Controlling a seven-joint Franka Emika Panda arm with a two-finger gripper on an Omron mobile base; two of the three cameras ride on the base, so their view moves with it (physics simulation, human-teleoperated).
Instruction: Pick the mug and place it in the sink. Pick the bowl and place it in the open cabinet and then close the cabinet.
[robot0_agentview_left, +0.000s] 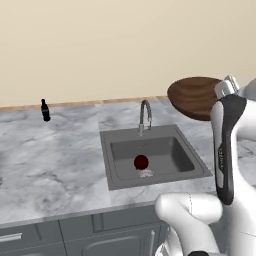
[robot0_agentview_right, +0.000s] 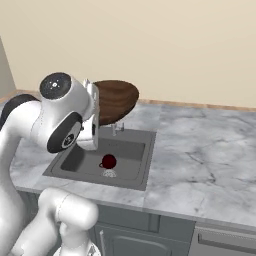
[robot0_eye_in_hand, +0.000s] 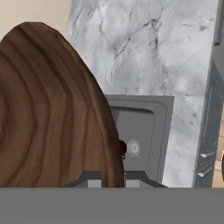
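Observation:
The wide brown wooden bowl (robot0_agentview_left: 195, 96) hangs tilted in the air above the counter, just right of the sink (robot0_agentview_left: 107, 155). My gripper (robot0_eye_in_hand: 113, 178) is shut on its rim, one fingertip on each side. In the hand view the bowl (robot0_eye_in_hand: 52, 113) covers the left half. From the right base view the bowl (robot0_agentview_right: 117, 100) sticks out past my hand over the sink (robot0_agentview_right: 146, 172). A small dark red mug (robot0_agentview_left: 141, 161) sits in the basin beside the round drain; it also shows as the mug (robot0_agentview_right: 108, 161) with a small handle. The cabinet is in view below the counter edge.
A curved steel faucet (robot0_agentview_left: 145, 116) stands at the sink's back edge. A small black bottle (robot0_agentview_left: 45, 110) stands far left near the wall. Grey marble counter (robot0_agentview_right: 200, 150) stretches to both sides. Lower cabinet fronts (robot0_agentview_left: 75, 235) run below the counter edge.

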